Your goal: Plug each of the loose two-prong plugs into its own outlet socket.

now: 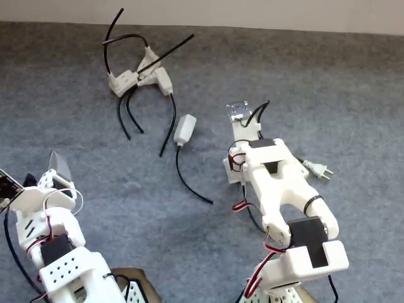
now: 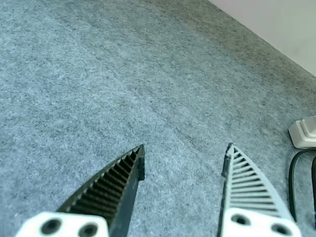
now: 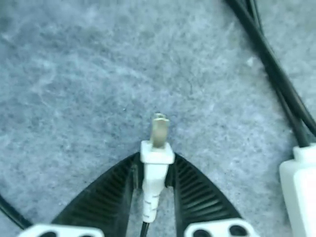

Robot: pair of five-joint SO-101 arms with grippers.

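My right gripper [image 3: 157,170] is shut on a white two-prong plug [image 3: 156,160], whose metal prongs [image 3: 159,129] stick out past the fingertips just above the grey carpet. In the high view this gripper [image 1: 239,114] sits a little right of a loose white outlet socket [image 1: 184,128] with a black cord. The edge of another white piece lies close beside the gripper. At the near left, my left gripper [image 1: 55,165] stands open over bare carpet [image 2: 185,153], nothing between its fingers. Another white plug [image 1: 317,169] lies to the right of the right arm.
A cluster of white sockets and plugs [image 1: 140,78] with tangled black cords lies at the far left-centre. A white socket corner [image 2: 305,132] and a black cord [image 2: 295,177] lie off to one side of the left gripper. Black cords [image 3: 276,74] run past the right gripper.
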